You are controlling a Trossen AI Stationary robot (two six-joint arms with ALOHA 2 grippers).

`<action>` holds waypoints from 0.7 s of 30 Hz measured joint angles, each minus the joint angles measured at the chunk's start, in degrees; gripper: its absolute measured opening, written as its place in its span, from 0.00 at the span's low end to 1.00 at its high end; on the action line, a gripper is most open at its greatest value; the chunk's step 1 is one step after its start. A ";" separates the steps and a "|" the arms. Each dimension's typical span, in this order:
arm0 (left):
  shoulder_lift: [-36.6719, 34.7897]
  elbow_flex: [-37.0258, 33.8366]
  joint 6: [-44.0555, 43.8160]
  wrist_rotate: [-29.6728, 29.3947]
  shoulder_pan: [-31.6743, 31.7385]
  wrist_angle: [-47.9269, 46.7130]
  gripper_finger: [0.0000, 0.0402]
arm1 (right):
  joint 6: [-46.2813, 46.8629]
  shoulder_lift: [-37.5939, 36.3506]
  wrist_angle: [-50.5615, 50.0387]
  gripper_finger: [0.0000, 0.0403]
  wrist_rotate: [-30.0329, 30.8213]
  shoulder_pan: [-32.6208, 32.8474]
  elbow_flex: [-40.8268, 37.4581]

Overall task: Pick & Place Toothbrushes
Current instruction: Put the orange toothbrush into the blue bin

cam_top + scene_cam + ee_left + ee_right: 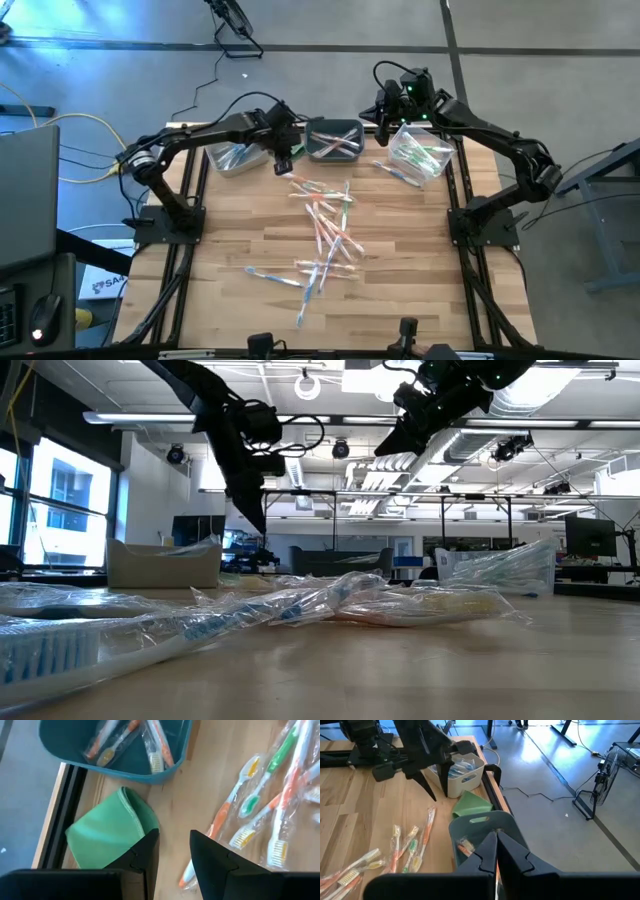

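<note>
Hovering at the table's 12 o'clock edge, the left gripper (283, 163) was found spread and empty; thin wrapped plastic toothbrushes (325, 232) lay centrally. Slippery wrappers risked a missed pinch. The right gripper (383, 112) was pressed together.

Three bins (333, 140) are lining the table's (240, 240) 12 o'clock edge, a folded green cloth (297, 146) wedged between two — toothbrushes (325, 235) are cluttering the centre (bare wood lying at 9 and 3 o'clock).
</note>
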 joint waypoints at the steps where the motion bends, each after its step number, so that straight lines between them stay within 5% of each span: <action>1: 0.37 0.00 0.55 0.02 0.00 0.09 0.26 | 0.00 0.00 0.00 0.01 0.00 0.00 0.00; 12: 4.48 0.02 12.77 1.62 -0.87 -1.20 0.26 | -0.01 0.00 -0.04 0.01 0.00 -0.01 0.00; 21: 6.68 0.02 14.55 3.45 -0.79 -4.67 0.26 | -0.02 0.00 -0.04 0.01 3.53 -0.02 0.00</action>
